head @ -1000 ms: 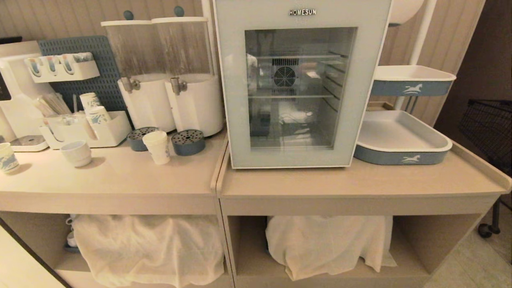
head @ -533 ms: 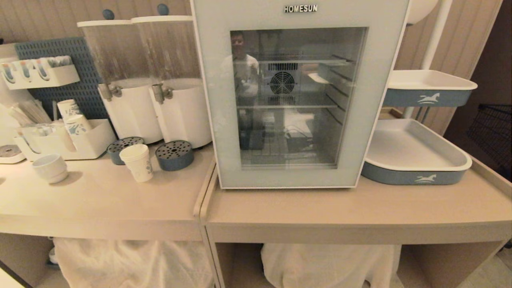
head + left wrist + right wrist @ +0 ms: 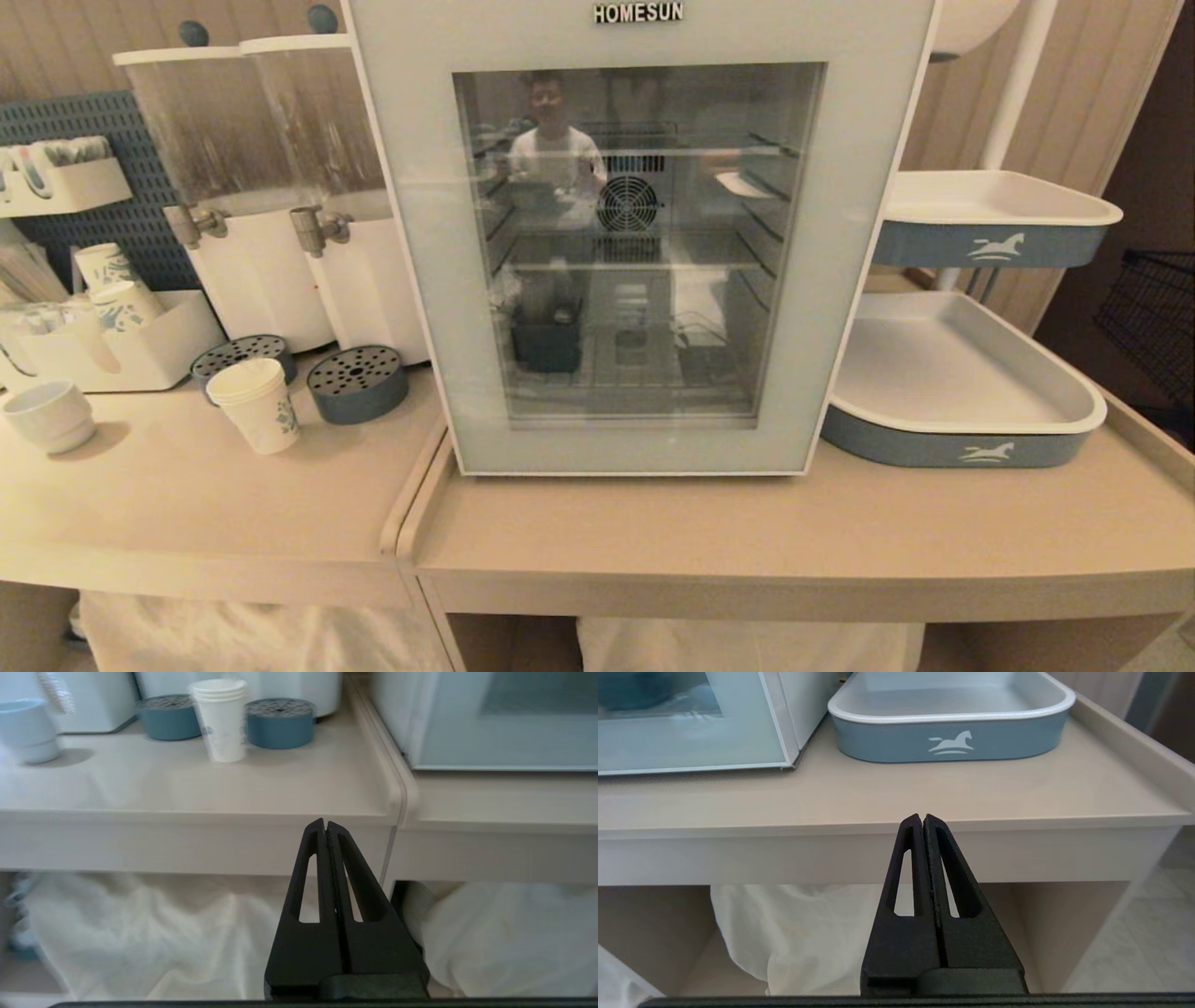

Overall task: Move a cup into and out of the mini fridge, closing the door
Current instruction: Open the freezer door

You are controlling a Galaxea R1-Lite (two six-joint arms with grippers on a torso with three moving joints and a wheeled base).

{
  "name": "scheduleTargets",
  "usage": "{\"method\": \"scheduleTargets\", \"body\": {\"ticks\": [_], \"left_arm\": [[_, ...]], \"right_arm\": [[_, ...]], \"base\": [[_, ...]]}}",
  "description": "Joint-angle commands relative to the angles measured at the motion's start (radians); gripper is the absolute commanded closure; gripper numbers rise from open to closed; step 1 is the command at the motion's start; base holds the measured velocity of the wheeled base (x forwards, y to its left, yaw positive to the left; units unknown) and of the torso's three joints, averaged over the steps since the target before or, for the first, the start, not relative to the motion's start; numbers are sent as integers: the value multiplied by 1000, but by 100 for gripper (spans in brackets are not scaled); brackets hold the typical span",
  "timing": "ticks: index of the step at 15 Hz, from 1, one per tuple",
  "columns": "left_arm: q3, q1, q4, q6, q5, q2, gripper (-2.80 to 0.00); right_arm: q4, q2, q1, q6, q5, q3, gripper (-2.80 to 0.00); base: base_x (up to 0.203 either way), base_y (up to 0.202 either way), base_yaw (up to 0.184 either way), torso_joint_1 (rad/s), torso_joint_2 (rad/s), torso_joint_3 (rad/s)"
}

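**Camera closer to the fridge, both tools clenched**

Nothing on the table has moved; the whole head view has shifted, so the mini fridge now looks larger and nearer than one second ago. Its door is closed, with "HOMESUN" along the top. To the left of the fridge, the cup stands upright on the table, just in front of two round blue-grey drip trays. To the right of the fridge lies a blue-sided tray. Below the table edge, the left tool is clenched and empty. Likewise the right tool is clenched, holding nothing.
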Motion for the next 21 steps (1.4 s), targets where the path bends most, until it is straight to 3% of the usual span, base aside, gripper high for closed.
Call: {"method": "scheduleTargets", "body": {"ticks": [1, 9, 15, 21], "left_arm": [[20, 1, 1, -1, 0, 0, 0], [20, 1, 1, 4, 2, 0, 0], [20, 1, 1, 3, 2, 0, 0], [-14, 1, 24, 88, -24, -2, 0]], "right_arm": [[0, 0, 0, -2, 0, 2, 0], [-1, 0, 0, 0, 0, 2, 0], [-1, 0, 0, -1, 0, 1, 0], [0, 0, 0, 0, 0, 0, 0]], "base": [[0, 0, 0, 0, 0, 0], [0, 0, 0, 0, 0, 0], [1, 141, 4, 4, 3, 3], [0, 0, 0, 6, 0, 0]]}}
